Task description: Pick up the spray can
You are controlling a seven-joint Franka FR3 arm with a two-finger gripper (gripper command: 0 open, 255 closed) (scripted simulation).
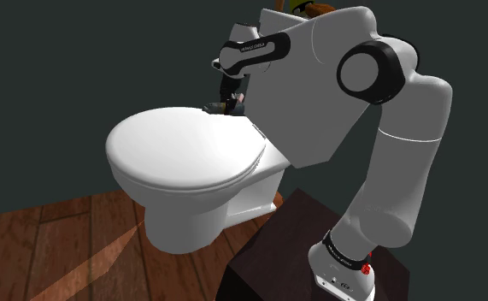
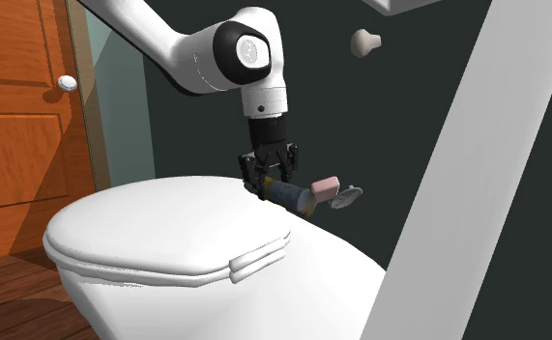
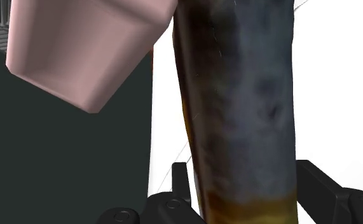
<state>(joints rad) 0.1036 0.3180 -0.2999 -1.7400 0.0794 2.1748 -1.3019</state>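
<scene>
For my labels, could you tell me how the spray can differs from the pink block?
The spray can is dark blue-grey, the pink block pale. The can is long and round, the block short and flat-sided. The gripper clasps the can; the block is not held.

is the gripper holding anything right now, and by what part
Yes: the gripper clasps the dark spray can across its body, near its yellowish end.

Your arm (image 1: pixel 404 145) is built of smooth white shells, joined by round black joints (image 1: pixel 366 73). Black bands (image 1: pixel 255 49) with small white lettering wrap the forearm and the base, where you'll spot a small red spot (image 1: pixel 367 268). Your pincer (image 2: pixel 268 182) is all black, with round screws (image 3: pixel 173 205) at its finger bases.
</scene>
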